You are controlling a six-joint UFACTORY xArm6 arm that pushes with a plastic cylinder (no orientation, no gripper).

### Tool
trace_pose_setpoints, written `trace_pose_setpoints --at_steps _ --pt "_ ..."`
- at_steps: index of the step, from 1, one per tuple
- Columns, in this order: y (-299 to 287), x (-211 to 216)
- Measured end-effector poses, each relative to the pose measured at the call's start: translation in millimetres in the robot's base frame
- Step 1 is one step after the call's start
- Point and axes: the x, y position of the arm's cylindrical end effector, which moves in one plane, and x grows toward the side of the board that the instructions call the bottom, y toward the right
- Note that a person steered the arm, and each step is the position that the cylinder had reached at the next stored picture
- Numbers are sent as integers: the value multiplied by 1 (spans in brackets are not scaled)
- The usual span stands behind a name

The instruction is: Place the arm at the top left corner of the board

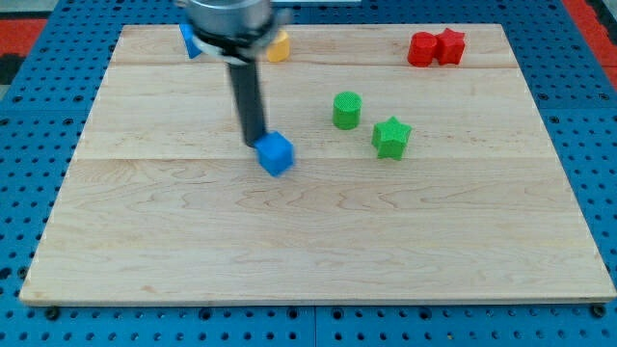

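Note:
My tip point(254, 144) rests on the wooden board point(308, 241), left of centre, touching or just beside the upper left of a blue cube point(276, 153). The rod rises from it to the arm's grey body at the view's top. The board's top left corner point(125, 29) lies well up and to the left of the tip. A second blue block point(189, 40) shows partly at the view's top, half hidden by the arm. A yellow block point(279, 46) sits just right of the arm, its shape partly hidden.
A green cylinder point(347, 110) and a green star point(391, 137) stand right of centre. A red cylinder point(421, 49) and a red star point(449, 45) touch each other at the top right. Blue pegboard point(29, 116) surrounds the board.

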Motion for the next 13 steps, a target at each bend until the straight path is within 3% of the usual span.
trace_pose_setpoints --at_steps 3,5,7,8,9,10,12,13 --pt "137 118" --pt "88 179" --pt "166 141" --pt "144 147" --pt "62 137" --pt "17 106" --pt "-57 10" --pt "-125 -29"
